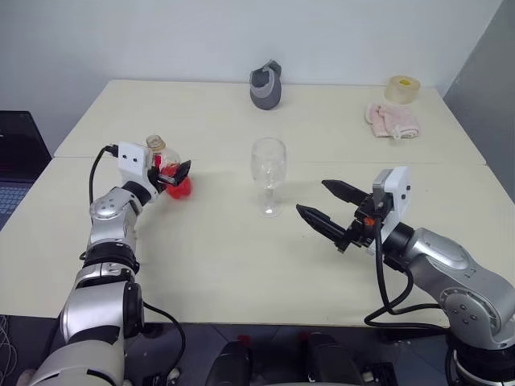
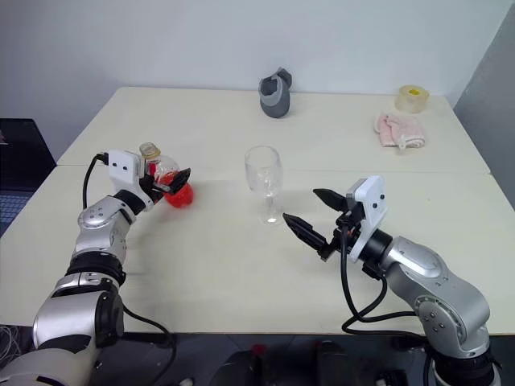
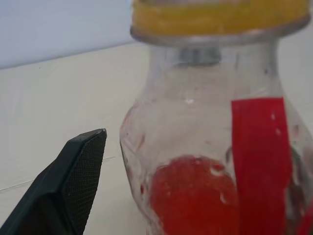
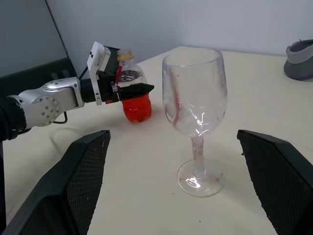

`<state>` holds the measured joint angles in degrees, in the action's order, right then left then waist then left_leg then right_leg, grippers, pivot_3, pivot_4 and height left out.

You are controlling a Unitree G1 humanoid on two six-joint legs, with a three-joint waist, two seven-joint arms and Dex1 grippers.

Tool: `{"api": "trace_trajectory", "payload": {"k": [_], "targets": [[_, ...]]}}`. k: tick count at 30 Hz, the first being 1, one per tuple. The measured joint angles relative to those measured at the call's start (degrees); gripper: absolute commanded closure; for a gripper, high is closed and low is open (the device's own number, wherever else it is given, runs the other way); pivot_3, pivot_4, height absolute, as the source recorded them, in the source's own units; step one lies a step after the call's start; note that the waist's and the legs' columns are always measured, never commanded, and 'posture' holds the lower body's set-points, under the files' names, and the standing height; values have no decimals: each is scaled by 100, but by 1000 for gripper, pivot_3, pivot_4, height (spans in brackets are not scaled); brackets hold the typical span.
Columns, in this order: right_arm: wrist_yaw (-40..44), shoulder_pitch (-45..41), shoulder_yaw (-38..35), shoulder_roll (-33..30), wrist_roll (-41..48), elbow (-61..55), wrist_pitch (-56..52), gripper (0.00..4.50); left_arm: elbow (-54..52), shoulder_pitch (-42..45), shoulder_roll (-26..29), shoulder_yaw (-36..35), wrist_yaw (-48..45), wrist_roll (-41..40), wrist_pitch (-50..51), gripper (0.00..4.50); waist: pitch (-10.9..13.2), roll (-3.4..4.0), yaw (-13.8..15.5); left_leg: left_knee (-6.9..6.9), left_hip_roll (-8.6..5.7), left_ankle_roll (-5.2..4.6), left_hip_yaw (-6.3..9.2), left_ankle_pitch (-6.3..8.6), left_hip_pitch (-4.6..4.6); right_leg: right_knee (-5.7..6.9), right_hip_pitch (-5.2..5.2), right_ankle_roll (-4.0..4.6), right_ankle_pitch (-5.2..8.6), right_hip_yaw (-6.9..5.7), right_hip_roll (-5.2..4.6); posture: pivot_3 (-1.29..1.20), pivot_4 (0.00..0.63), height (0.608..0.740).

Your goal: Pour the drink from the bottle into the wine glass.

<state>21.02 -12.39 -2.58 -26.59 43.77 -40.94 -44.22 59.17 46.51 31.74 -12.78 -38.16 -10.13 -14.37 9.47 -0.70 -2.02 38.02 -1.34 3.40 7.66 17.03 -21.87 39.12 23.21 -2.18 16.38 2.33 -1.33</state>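
Cream-coloured table (image 1: 225,273) fills the scene, seen from the robot's head. At the left, the left gripper (image 1: 171,174) reaches forward at the bottle (image 4: 132,93), a small clear plastic one with a yellowish cap and a red label strip. The bottle stands upright on the table with the drink (image 4: 136,108), a bright red liquid, sitting low in its rounded base. The gripper's black fingers (image 4: 139,89) lie on either side of the bottle's middle, just above the red liquid. Up close from the left wrist, one finger stands a small gap off the bottle's side, so the fingers are parted around it; whether the other touches it cannot be told.

Near the middle of the table stands the wine glass (image 1: 268,173), tall, clear and stemmed, upright on its round foot, well apart from the bottle. Its bowl holds no red pool, only faint reddish streaks on the inside.

To the right, the right gripper (image 1: 323,205) hovers above the table, pointing toward the glass, its two black fingers spread wide and holding nothing. From the right wrist, the glass sits between those fingers but farther off, untouched.

At the table's far edge sit a grey cup-like object (image 1: 266,85), a pink cloth (image 1: 392,121) and a roll of tape (image 1: 403,88).
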Motion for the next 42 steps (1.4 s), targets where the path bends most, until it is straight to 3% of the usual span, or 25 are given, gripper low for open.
{"api": "trace_trajectory", "payload": {"k": [2,6,13,22,30,42], "targets": [[-3,0,0,0,0,0,0,21,20,30,0,0,-24,0,-5,1557,0,0,0,0,0,0,0,0,1,0,0,0,0,0,0,0,150,740],[-7,0,0,-1,-39,1,6,21,119,33,-6,-6,-45,2,-12,2348,0,0,-4,0,0,-1,1,0,0,1,1,0,0,0,1,0,150,740],[4,0,27,5,-144,3,19,21,150,40,-4,-5,-119,3,-12,2994,0,-1,-22,1,0,0,1,0,0,1,1,0,0,0,1,0,150,740],[17,-13,35,-6,-236,82,111,21,-446,94,-178,317,-186,140,306,3197,0,-2,-15,6,-3,1,3,0,-6,1,1,0,0,-2,-1,0,150,740],[-12,-570,42,-99,-356,239,86,21,-787,1267,-428,1059,-701,507,680,3197,1,-4,-42,5,-4,4,-3,-3,-7,1,3,-1,0,0,1,0,150,740],[-141,-1336,182,-82,-526,520,-104,21,-305,2308,-597,1748,-1571,1090,-186,3197,1,-4,-132,4,-3,3,-4,-2,-8,4,7,-1,0,2,2,0,150,740]]}}
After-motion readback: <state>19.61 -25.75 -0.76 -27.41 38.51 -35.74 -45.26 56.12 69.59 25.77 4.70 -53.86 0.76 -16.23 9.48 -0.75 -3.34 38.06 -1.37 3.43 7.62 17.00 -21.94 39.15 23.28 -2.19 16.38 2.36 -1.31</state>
